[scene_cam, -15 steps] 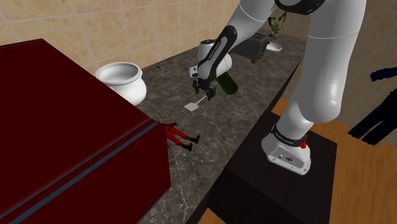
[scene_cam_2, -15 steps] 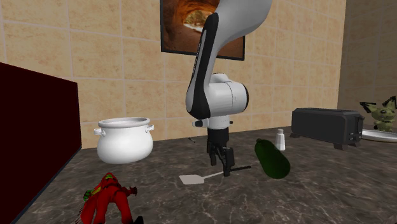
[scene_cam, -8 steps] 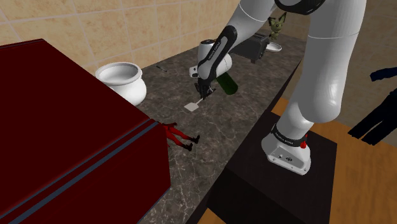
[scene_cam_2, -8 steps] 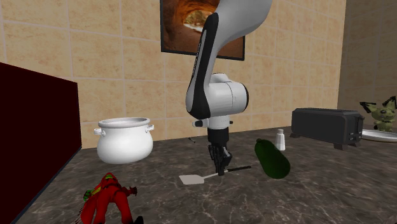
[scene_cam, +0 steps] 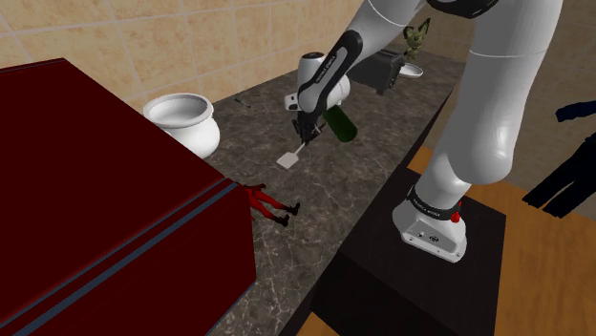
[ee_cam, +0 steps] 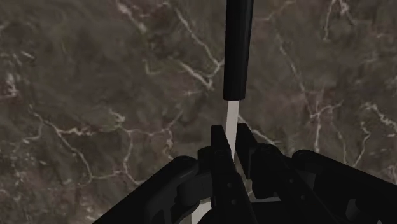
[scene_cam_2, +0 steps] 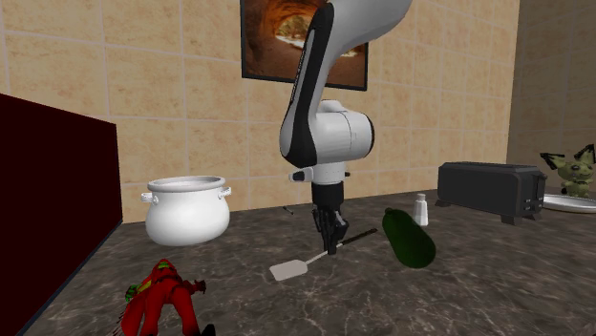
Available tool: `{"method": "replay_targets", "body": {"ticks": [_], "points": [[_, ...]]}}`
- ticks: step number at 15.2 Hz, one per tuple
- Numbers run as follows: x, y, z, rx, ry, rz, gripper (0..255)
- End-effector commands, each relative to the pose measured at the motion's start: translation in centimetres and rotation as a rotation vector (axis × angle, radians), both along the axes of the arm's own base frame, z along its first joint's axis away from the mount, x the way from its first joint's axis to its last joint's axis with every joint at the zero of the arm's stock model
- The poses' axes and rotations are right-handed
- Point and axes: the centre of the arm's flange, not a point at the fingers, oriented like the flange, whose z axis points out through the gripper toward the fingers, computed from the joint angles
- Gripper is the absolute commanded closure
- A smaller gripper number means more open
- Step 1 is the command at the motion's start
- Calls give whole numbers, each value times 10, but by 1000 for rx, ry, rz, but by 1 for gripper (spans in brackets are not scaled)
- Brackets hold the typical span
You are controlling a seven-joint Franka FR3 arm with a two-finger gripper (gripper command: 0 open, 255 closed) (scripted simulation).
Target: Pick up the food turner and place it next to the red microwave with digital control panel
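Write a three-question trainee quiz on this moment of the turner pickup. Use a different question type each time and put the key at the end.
1. True or false: the gripper hangs open above the food turner without touching it.
2. Which part of the turner do the fingers clasp in the wrist view?
A. the flat blade
B. the pale shank just below the black handle
C. the far tip of the black handle
3. Fill in: in the second exterior view the turner's handle end sits higher than its blade, so the turner is ____, not flat.

Key: 1 false; 2 B; 3 tilted.
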Motion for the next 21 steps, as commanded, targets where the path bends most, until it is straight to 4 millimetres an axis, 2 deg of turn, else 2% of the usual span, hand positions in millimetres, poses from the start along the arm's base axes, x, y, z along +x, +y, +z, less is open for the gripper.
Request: {"method": "replay_targets", "body": {"ticks": [1, 21], "points": [[0, 0, 10, 0, 0, 0, 255], [0, 0, 116, 0, 0, 0, 255]]}}
